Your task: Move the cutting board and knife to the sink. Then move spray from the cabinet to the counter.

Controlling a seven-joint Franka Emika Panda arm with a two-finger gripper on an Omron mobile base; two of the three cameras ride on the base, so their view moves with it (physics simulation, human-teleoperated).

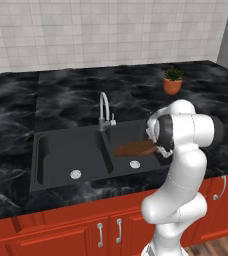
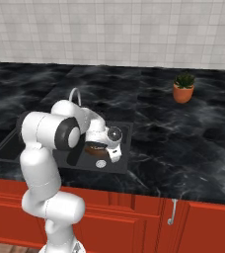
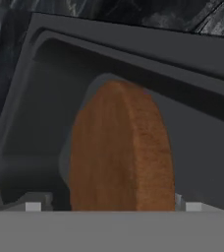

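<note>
**Operator:** Which step are you on?

**Observer:** You're on the first one. The cutting board [image 1: 135,148] lies in the sink's [image 1: 56,172] basin on the side nearer the potted plant [image 1: 173,80], just in front of the faucet [image 1: 104,110] and beside that basin's drain. I judge it delivered.

**Operator:** Is the gripper holding it?

**Observer:** No. In the hand view your gripper [image 3: 113,206] has its tips spread wide, one on each side of the board's near end, with a gap on both sides. Nothing is clamped.

**Operator:** And the knife?

**Observer:** I can't find it in these views, so I can't tell you where it lies.

**Operator:** What should I do next?

**Observer:** Lift your hand straight up out of the sink, so the tips clear the board without nudging it. Then you'll likely need to look along the counter [image 1: 16,115] away from the faucet for the knife. The spray comes after that.
</note>
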